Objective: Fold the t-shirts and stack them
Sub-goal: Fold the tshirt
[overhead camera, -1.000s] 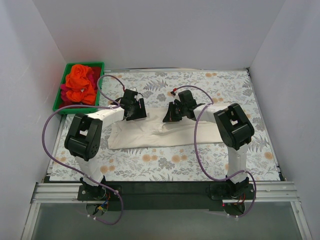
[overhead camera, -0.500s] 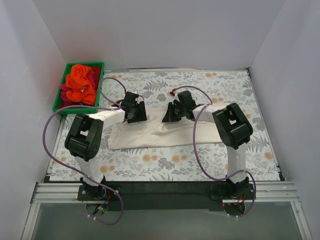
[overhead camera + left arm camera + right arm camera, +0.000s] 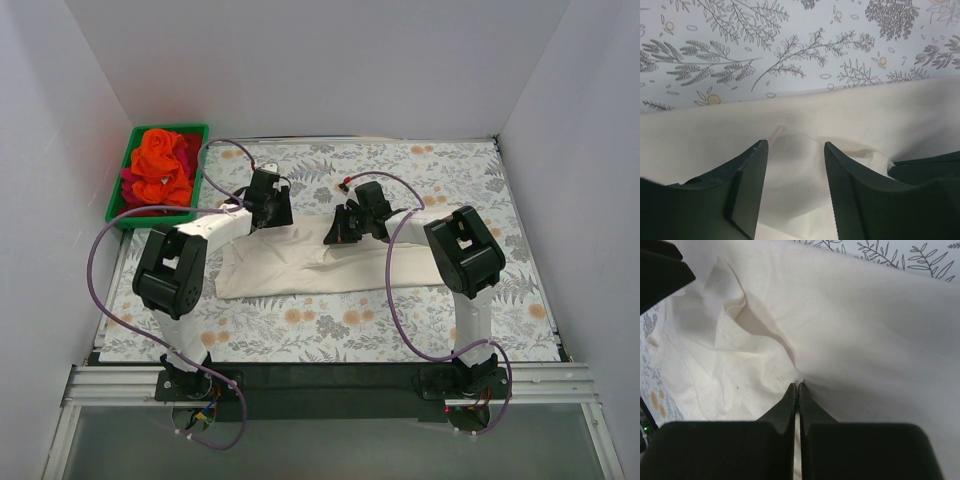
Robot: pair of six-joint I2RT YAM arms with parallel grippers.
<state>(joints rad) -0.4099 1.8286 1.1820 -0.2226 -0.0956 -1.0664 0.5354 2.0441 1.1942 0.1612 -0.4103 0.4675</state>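
Right wrist view: the right hand (image 3: 796, 385) is closed, pinching a fold of the cream shirt (image 3: 865, 340) to anchor it. The left hand (image 3: 795, 145) stands open astride a wrinkle, seemingly to grasp.

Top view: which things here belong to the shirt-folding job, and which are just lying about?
For the job:
- cream shirt, pinched in the shut jaws of the right gripper
- orange shirt and red-magenta shirt, crumpled in the green bin
- left gripper, jaws open over the cream shirt

Just there:
- green bin
- floral tablecloth
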